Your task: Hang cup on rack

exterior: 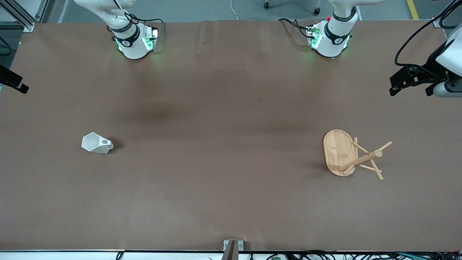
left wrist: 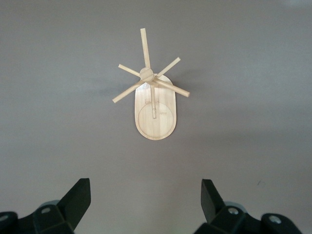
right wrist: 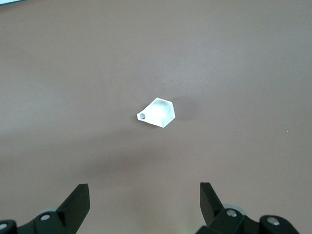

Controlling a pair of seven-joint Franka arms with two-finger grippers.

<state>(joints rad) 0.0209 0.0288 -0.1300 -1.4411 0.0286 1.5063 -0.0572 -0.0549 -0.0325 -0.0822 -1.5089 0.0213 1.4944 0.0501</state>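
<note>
Two grippers wide apart, empty: left gripper (left wrist: 145,204) high above rack (exterior: 348,155), right gripper (right wrist: 144,207) above cup (exterior: 96,143). Cup on the table, well apart from rack, toward the right arm's end. Likely light, rigid, slick; grip by rim wall, leaving handle hole free.

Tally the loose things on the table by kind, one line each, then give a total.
Cup: 1
Rack: 1
Total: 2
</note>
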